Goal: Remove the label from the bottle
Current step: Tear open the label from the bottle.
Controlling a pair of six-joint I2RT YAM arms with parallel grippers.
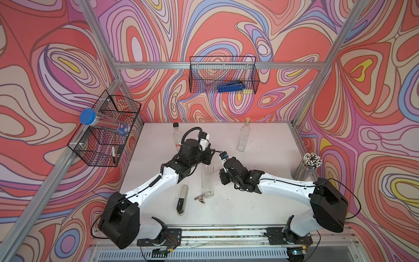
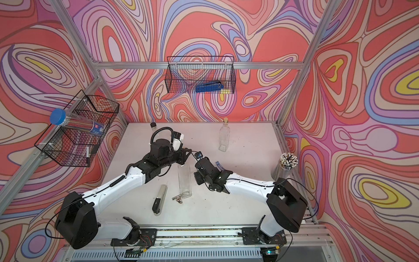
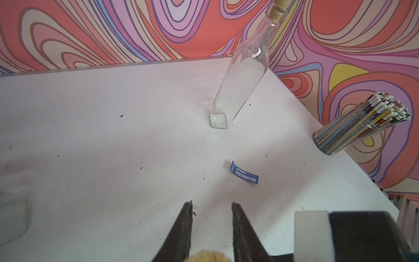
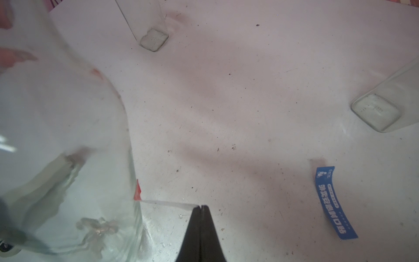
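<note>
My right gripper point(image 4: 200, 207) is pinched tight on the free end of the label point(image 4: 165, 202). The thin strip runs straight from the gripper's tips to the side wall of the bottle point(image 4: 68, 136), where its red end clings. The bottle stands upright on the tabletop point(image 4: 249, 102), just beside the right gripper on its left. My left gripper point(image 3: 212, 217) clamps the bottle's corked top. I judge the pull should go rightward, away from the glass, along the strip.

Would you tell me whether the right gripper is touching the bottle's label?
Touching. The right wrist view shows the right gripper shut on the label, which stretches across from the bottle.
</note>
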